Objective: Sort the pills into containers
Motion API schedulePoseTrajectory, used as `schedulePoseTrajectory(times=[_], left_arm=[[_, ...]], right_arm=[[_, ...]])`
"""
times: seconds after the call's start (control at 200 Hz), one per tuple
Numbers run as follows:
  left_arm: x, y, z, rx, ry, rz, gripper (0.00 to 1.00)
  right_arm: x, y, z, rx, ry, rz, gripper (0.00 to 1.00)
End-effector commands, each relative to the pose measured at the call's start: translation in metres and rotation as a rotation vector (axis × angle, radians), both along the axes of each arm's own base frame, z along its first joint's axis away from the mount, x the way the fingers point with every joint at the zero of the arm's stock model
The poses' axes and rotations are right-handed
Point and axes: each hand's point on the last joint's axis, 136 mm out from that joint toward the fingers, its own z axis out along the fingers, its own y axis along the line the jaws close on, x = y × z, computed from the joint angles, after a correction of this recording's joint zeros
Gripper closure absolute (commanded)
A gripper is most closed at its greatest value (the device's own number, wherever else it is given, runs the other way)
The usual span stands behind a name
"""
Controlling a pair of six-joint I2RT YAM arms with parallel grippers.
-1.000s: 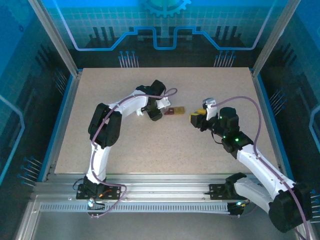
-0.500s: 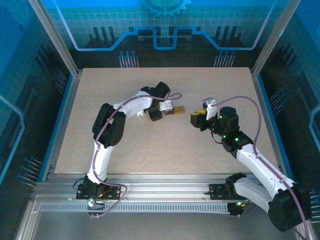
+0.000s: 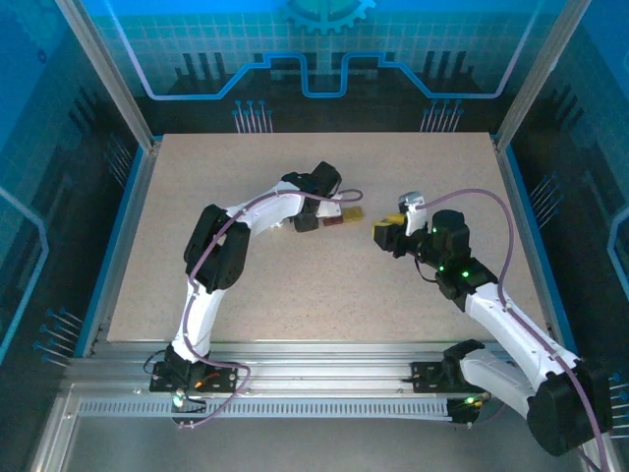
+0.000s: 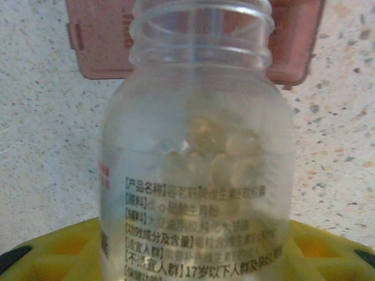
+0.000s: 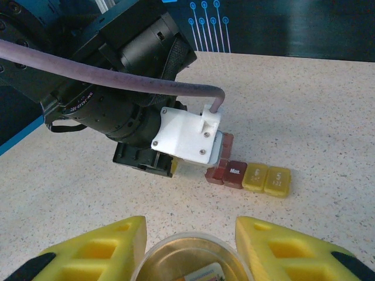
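Containers (image 5: pixel 255 177) smooth plastic; bottle (image 4: pixel 193 146) clear; table (image 3: pixel 295 285) matt.

I'm inside a robot lab cell, and everything around me says so. Blue see-through panels (image 3: pixel 324 69) wall off the left, right and far sides, printed with circuit traces and a gear emblem (image 3: pixel 324 12). Bare aluminium posts (image 3: pixel 106 79) frame the far corners. My left arm (image 3: pixel 211 256) and right arm (image 3: pixel 511 324) are bolted to slotted aluminium rails (image 3: pixel 324 379) along the near edge. A purple cable (image 5: pixel 117 82) loops off the wrist, over a plain speckled desk (image 3: pixel 295 285). It's a purpose-built test rig.
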Motion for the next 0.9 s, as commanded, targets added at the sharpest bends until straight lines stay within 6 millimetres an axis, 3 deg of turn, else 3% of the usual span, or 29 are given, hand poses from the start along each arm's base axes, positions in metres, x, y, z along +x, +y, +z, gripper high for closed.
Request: schedulePoseTrajectory(times=[0.0, 0.38, 0.896], left_arm=[[0.002, 0.002, 0.003, 0.047, -0.030, -0.031, 1.00], [-0.002, 0.000, -0.005, 0.123, -0.048, -0.126, 1.00], [0.003, 0.003, 0.007, 0.228, -0.126, -0.210, 1.00]], right_arm=[[0.004, -0.002, 0.002, 0.023, -0.012, -0.005, 0.89], [0.005, -0.003, 0.003, 0.024, -0.015, -0.009, 0.89], [0.004, -0.002, 0.003, 0.030, -0.012, -0.006, 0.89]])
